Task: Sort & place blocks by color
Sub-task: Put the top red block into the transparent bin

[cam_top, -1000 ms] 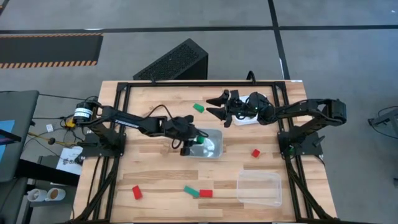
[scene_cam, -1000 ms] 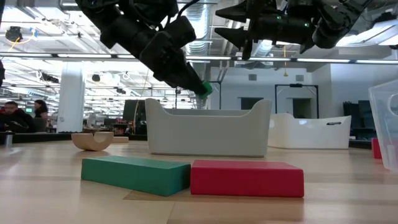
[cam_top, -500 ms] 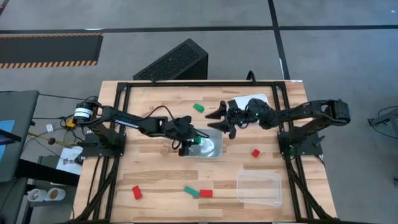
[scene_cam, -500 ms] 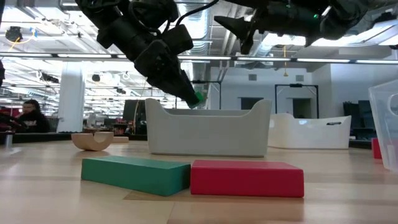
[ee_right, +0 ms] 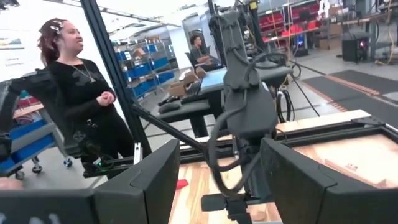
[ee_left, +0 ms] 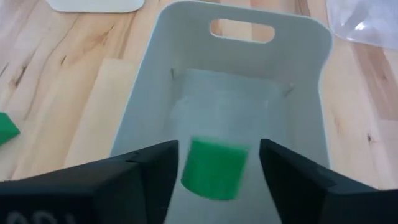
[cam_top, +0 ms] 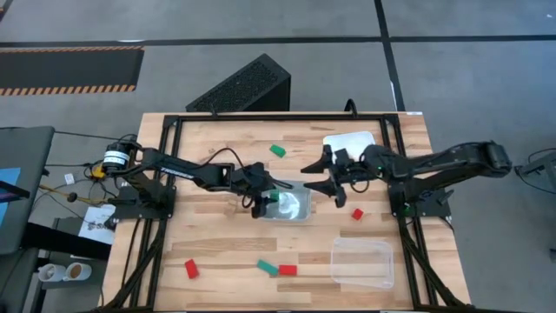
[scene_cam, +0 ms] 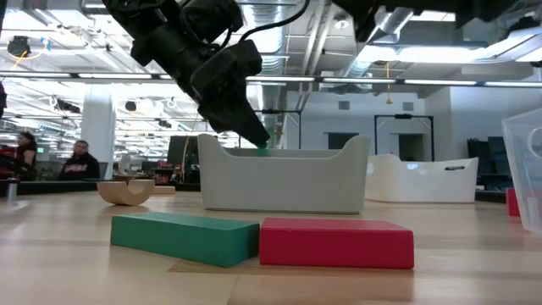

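Green cylindrical block (ee_left: 213,168) has dropped lower, now inside the white plastic tray (ee_left: 147,99) at frame centre. Your left end effector (ee_left: 214,163) is opening around it; your right end effector (cam_top: 323,180), spread wide, has moved alongside.

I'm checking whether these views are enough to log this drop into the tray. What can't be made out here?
- Whether the left gripper grips or has released the small green block: left wrist view shows gaps beside it; low view, the grey tray's wall hides the fingertips.
- The tray's contents: high view, the arm covers part.
- The right gripper itself: low view, cut off at the top edge.
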